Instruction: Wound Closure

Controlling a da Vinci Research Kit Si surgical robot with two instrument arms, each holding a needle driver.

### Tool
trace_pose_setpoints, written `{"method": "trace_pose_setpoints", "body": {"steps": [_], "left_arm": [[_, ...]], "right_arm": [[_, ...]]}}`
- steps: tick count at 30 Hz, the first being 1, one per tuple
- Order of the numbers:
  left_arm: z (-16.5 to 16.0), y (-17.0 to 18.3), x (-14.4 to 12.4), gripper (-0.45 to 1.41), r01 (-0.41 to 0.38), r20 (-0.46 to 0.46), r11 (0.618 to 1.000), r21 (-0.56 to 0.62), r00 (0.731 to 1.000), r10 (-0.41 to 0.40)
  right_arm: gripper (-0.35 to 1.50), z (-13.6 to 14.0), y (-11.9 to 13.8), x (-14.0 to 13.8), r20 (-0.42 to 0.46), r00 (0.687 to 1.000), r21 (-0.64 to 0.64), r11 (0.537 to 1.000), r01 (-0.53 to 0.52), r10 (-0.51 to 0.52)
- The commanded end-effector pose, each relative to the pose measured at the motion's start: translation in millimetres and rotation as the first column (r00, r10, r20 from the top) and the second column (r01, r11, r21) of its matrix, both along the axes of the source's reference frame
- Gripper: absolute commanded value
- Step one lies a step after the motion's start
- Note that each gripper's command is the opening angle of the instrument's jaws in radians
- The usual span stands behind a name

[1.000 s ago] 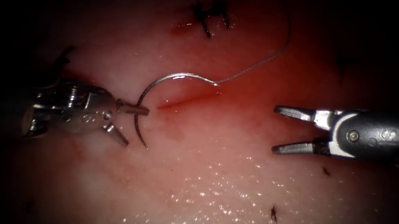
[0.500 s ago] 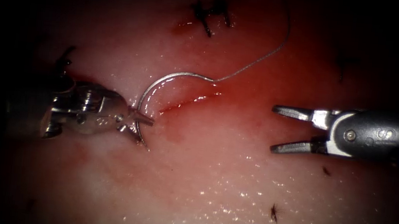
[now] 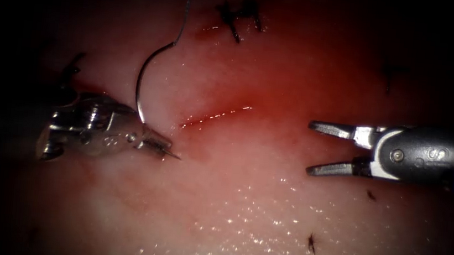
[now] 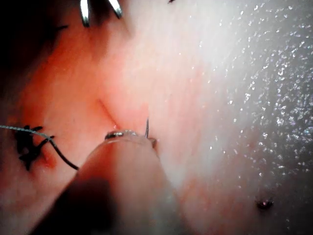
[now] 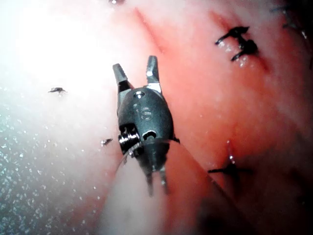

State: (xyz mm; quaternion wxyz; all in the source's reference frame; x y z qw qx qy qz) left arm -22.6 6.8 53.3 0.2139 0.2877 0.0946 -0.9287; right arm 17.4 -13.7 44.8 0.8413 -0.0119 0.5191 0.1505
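Clamping the needle (image 3: pixel 143 83) near its point, the left tool (image 3: pixel 161 148) sits at the cut's (image 3: pixel 214 116) eight o'clock end (needle clear of tissue (image 3: pixel 242 201)), arc rising toward twelve. The right tool (image 3: pixel 322 148) waits agape and empty at three o'clock, farther off.

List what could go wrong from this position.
1. The left pincer grips the needle close to its pointed end, with the long curve standing free above the tissue left of the cut. So short a hold might let the needle swivel or slip.
2. The thread rises slack from the needle's tail and could catch on the old stitch.
3. The right pincer is open and holds nothing, well right of the cut, so nothing backs up the needle.
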Motion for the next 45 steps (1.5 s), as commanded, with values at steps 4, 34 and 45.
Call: {"method": "trace_pose_setpoints", "body": {"steps": [4, 34, 45], "left_arm": [[-0.7, 0.0, -1.4, -0.45, 0.025, 0.084, 0.999, 0.032, 0.996, -0.027], [-4.7, -3.0, -5.2, -0.45, -0.195, 0.625, 0.976, -0.098, 0.751, 0.213], [-5.0, -2.5, -5.5, -0.45, -0.208, 0.631, 0.964, -0.167, 0.729, 0.267]], "right_arm": [[0.41, 0.6, -0.6, 0.9, -0.01, 0.999, 0.055, 0.998, -0.032, 0.033], [1.23, 1.9, 4.6, 8.3, -0.171, 0.951, 0.65, 0.755, -0.088, 0.259], [1.26, 2.1, 4.3, 9.7, -0.237, 0.937, 0.696, 0.718, -0.022, 0.258]]}}
